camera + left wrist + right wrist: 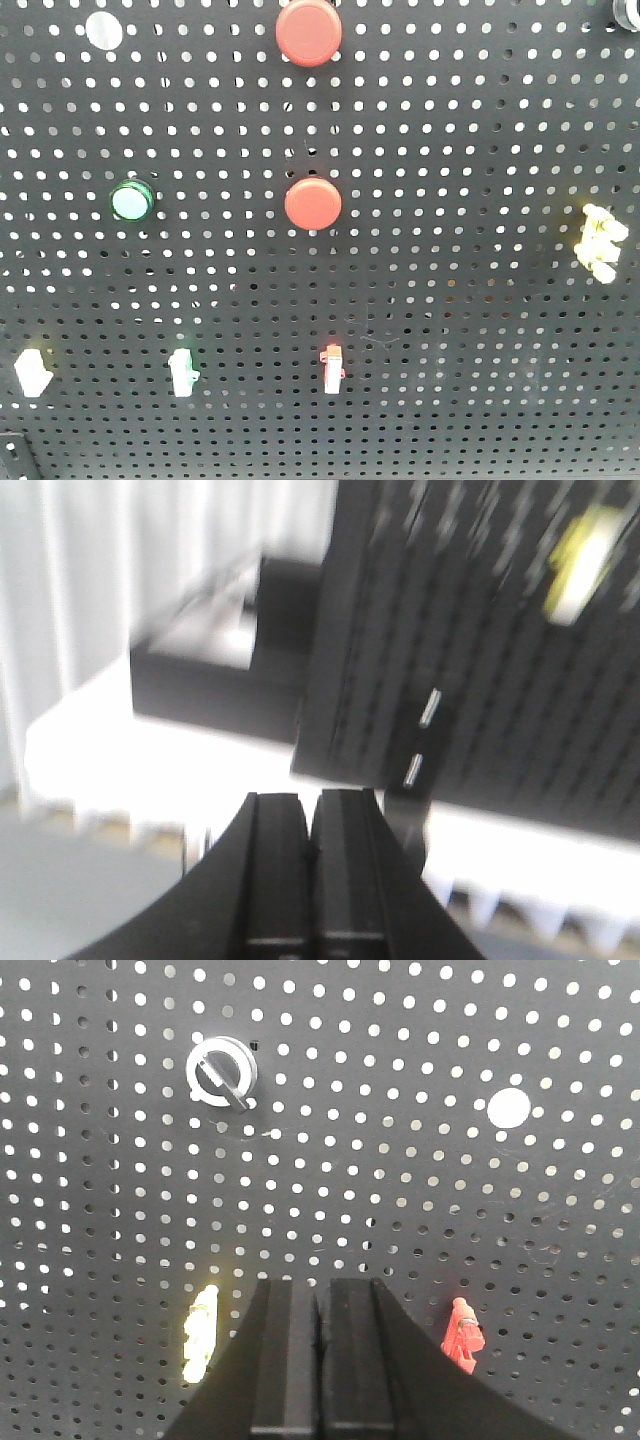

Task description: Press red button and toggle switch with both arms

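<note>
Pegboard [480, 300]: two red buttons [313, 203], red toggle switch [332, 368]. Left hand [311, 830] (blurred) and right hand [322, 1305] both clenched, grasping nothing.

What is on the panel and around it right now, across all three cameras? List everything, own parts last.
Pegboard panel: 1, black, perforated, fills the front view.
Round push buttons: 2, red, one at top centre, one below it mid-panel.
Green-ringed button: 1, pale face, left of the lower red one.
Toggle switches: 4; white and green lower left, red lower centre, yellow at right.
Rotary selector knob: 1, silver, upper left in right wrist view.
Open round hole: 1, upper right in right wrist view.
Black box: 1, blurred, beside the panel's edge in left wrist view.
Left gripper: fingers closed together, away from the panel face.
Right gripper: fingers closed together, facing the panel.
</note>
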Available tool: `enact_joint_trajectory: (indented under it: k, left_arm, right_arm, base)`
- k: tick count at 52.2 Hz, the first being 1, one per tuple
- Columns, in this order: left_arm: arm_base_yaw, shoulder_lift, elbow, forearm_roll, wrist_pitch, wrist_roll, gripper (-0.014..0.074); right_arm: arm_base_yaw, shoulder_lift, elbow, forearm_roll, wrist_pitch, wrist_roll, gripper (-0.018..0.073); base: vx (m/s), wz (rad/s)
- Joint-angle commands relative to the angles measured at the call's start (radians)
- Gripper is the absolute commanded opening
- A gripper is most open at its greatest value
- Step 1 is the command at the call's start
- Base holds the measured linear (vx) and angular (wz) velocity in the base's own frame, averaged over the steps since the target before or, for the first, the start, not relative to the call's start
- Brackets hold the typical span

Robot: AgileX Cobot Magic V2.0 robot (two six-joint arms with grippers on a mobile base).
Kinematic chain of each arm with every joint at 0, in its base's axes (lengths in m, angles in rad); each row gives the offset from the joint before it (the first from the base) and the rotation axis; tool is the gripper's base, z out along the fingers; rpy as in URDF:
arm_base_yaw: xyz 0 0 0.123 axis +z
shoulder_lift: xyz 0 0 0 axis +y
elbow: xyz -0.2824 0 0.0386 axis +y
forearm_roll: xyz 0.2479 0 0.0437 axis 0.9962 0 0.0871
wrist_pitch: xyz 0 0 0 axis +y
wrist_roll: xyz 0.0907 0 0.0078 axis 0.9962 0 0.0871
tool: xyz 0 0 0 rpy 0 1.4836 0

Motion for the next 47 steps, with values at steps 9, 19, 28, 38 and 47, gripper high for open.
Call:
enact_joint_trajectory:
  k: [9,19,28,38,47]
  left_arm:
    - [0.008,-0.024,0.116,0.001,-0.198,-0.007,0.0001]
    - [0.008,-0.023,0.128,0.037,-0.254,0.004,0.0001]
    - [0.008,-0.023,0.129,0.052,-0.289,0.003,0.0001]
    - [0.008,-0.023,0.129,-0.306,-0.332,0.379,0.0001]
    - [0.008,-0.023,0.129,-0.540,-0.335,0.732,0.0001]
  right_arm:
    - [-0.006,0.011,-0.027,-0.007,-0.076,-0.004,0.0000]
    - [-0.006,0.011,-0.027,-0.007,-0.074,-0.004,0.0000]
    - [-0.006,0.011,-0.027,-0.007,-0.074,-0.004,0.0000]
    - [-0.006,0.011,-0.027,-0.007,-0.074,-0.004,0.0000]
    - [-0.006,0.011,-0.027,-0.007,-0.074,-0.004,0.0000]
  base:
    - [0.00,0.00]
    - [0.00,0.00]
    - [0.00,0.00]
    - [0.00,0.00]
    - [0.00,0.00]
